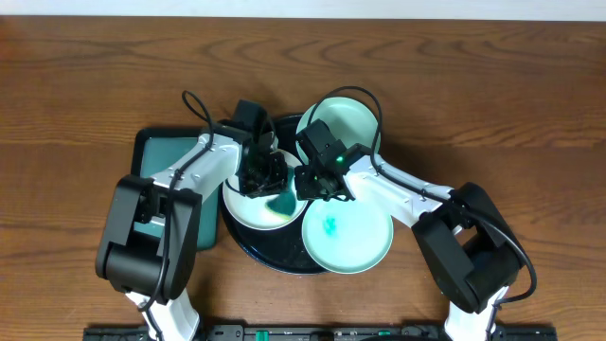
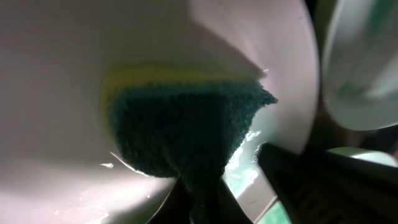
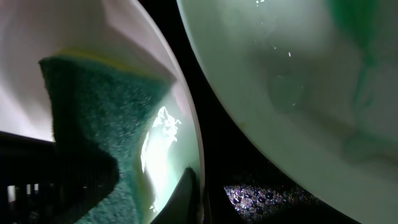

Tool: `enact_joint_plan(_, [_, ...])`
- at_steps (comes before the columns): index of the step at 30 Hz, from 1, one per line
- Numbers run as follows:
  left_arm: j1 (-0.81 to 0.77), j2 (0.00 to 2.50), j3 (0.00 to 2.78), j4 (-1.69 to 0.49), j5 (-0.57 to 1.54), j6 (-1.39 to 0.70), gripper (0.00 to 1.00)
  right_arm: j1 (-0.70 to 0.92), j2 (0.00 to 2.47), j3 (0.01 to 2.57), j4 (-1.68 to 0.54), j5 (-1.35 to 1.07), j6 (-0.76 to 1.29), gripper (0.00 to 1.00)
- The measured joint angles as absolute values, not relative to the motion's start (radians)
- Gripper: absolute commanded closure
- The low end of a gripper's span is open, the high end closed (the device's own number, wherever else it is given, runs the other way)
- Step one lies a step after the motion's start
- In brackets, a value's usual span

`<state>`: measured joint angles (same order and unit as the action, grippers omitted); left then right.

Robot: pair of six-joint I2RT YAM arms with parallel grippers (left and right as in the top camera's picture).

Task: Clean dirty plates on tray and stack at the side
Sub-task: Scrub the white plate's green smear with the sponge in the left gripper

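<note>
The black tray point(image 1: 275, 258) holds a white plate point(image 1: 241, 210) with a teal smear, a mint plate point(image 1: 360, 242) with a small teal smear at front right, and a second mint plate point(image 1: 346, 118) at the back. My left gripper point(image 1: 265, 175) is shut on a green-and-yellow sponge point(image 2: 180, 130) and presses it onto the white plate point(image 2: 62, 74). My right gripper point(image 1: 311, 185) is shut on the white plate's right rim point(image 3: 186, 118), one finger inside the rim point(image 3: 198, 199). The sponge point(image 3: 99, 124) and front mint plate point(image 3: 298, 81) show in the right wrist view.
A rectangular dark-green tray point(image 1: 166, 152) lies left of the black tray, partly under my left arm. The wooden table point(image 1: 530, 114) extends on both sides. The black tray's speckled surface point(image 3: 261, 193) shows between the two plates.
</note>
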<state>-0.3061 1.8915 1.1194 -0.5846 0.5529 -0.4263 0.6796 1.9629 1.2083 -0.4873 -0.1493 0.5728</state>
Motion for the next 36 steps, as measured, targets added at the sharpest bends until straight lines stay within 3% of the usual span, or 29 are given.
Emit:
enact_joint_plan(18, [-0.217, 1.896, 1.100, -0.459, 0.530, -0.502, 0.93, 0.683, 1.963, 1.212, -0.500, -0.146, 0.572, 0.99])
enact_joint_plan(36, [-0.199, 1.863, 1.168, -0.759, 0.055, -0.501, 0.93, 0.683, 1.963, 1.213, -0.500, -0.152, 0.571, 0.99])
